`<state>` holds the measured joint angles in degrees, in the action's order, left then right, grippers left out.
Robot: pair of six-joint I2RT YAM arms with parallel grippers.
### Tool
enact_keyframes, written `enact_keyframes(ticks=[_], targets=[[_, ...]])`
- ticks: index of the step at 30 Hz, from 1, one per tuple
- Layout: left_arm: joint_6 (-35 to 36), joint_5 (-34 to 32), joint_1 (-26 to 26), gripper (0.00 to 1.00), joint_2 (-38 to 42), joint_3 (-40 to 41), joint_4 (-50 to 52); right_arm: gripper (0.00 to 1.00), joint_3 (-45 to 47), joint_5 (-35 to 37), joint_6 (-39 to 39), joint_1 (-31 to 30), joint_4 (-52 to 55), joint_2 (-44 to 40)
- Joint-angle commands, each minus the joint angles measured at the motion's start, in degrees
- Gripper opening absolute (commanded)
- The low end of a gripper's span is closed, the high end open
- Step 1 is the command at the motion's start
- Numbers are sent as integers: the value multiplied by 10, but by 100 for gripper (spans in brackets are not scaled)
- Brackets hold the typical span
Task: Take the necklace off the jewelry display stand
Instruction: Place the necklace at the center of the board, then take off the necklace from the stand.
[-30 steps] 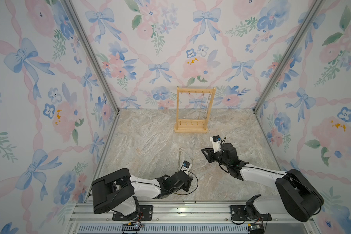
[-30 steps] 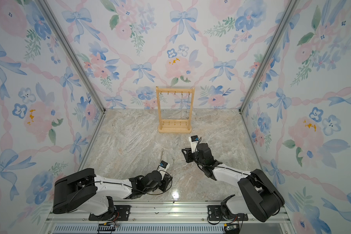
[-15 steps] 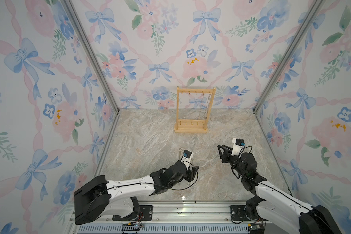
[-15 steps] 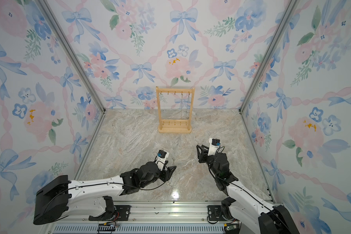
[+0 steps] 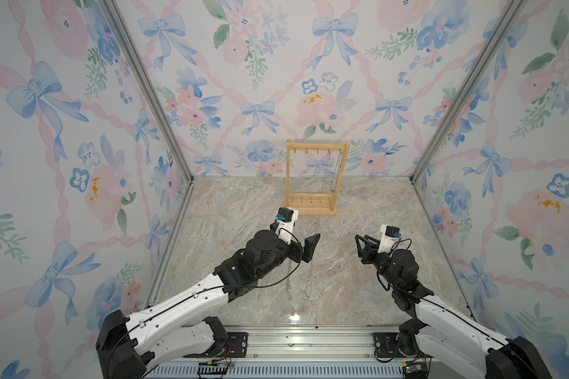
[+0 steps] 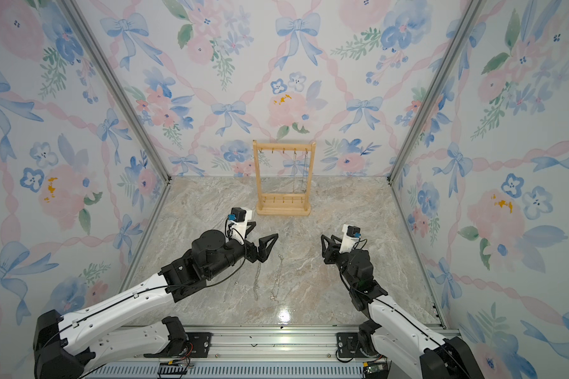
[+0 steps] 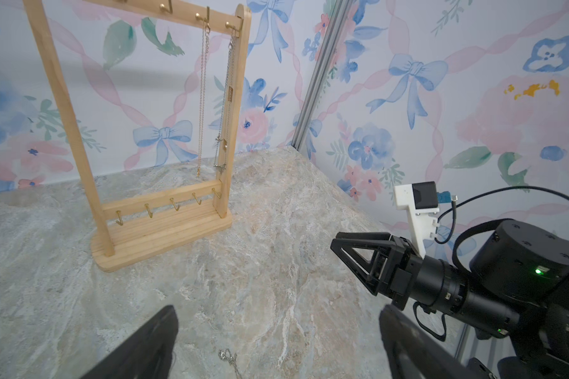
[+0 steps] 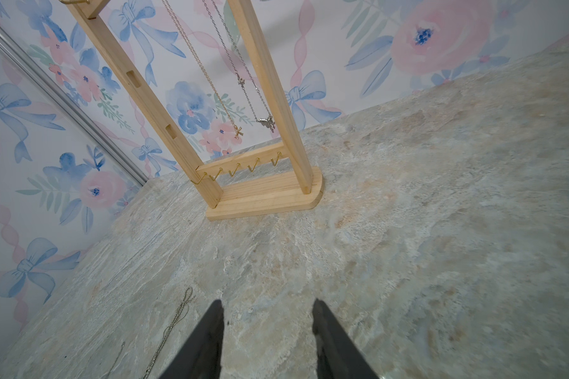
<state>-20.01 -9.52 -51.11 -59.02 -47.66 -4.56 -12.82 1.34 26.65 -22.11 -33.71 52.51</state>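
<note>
The jewelry display stand (image 5: 311,210) (image 6: 283,210) of light wood stands at the back of the marble floor. Two necklaces hang from the right hooks of its top bar: a gold chain (image 7: 202,98) (image 8: 211,82) and a silver chain (image 7: 225,98) (image 8: 250,92). My left gripper (image 5: 296,236) (image 6: 260,234) (image 7: 276,315) is wide open and empty, short of the stand's base. My right gripper (image 5: 358,246) (image 6: 324,247) (image 8: 266,305) is open with nothing between its fingers, to the right and pointing at the stand.
Two loose chains (image 5: 289,279) (image 5: 308,279) lie on the floor between the arms; the end of one (image 7: 227,356) shows just under the left gripper. Floral walls close in three sides. A metal rail (image 5: 293,338) runs along the front.
My left gripper has opened wide and moved from low near the front up toward the stand. The right gripper has opened further, and its arm has swung to the right.
</note>
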Motion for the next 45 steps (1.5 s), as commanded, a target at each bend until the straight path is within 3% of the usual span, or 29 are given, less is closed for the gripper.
enact_keyframes(ticks=[1,10,16,21,29,33,37,45], targets=[[37,19,38,98,1,-6,34,47,8,-2,12,4,-16,5],[-8,83,168,98,-38,26,32,49,9,-17,38,4,-36,23],[-27,119,211,98,-45,22,31,47,2,-23,30,2,-28,8],[-24,133,218,98,-40,23,31,44,-25,-41,22,1,-9,-15],[-20,128,220,98,-32,26,31,38,-217,-81,-10,1,141,33],[-21,132,221,98,-34,25,31,36,-343,-125,-29,3,197,112],[-22,133,222,98,-33,26,31,25,-472,-168,-33,4,237,205],[-22,140,224,98,-32,25,31,15,-691,-181,-37,8,308,381]])
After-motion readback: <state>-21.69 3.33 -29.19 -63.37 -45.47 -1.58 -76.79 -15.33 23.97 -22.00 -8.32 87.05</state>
